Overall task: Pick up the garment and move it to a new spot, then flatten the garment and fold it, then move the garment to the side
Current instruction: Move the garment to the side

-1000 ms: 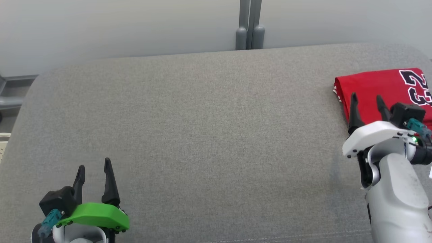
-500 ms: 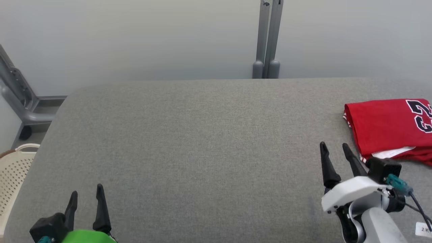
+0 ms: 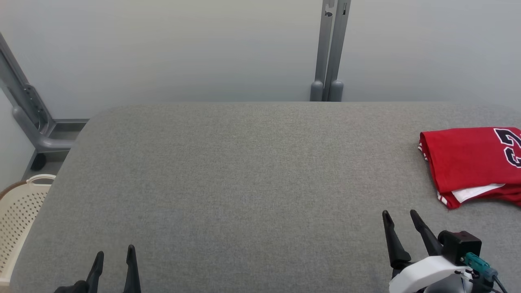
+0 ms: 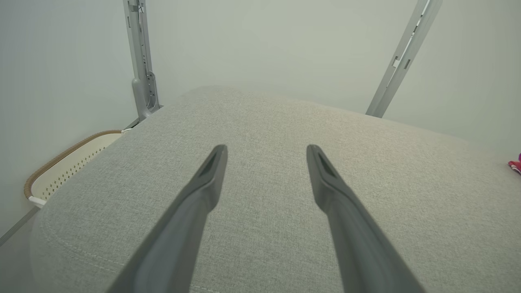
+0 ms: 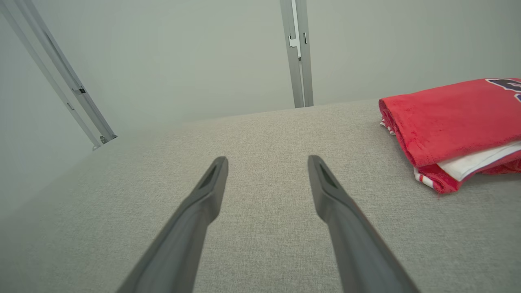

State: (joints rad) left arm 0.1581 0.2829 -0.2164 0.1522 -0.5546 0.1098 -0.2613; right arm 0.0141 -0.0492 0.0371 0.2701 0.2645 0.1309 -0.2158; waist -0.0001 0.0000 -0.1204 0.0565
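Both sets of jaws stand open and empty above the grey padded tabletop [image 3: 244,183]. My head view cuts off most of the left jaws, leaving two dark fingers [image 3: 131,270] poking up. The folded red garment [image 3: 468,162] lies ahead and to the right of the right jaws, clear of them. Its far end and number are cropped by the frame. A cream basket [image 3: 18,211] sits left of the left jaws, half hidden behind the tabletop's edge.

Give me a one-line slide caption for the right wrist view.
Open right gripper above the grey padded table, folded red jersey lying apart to its right.
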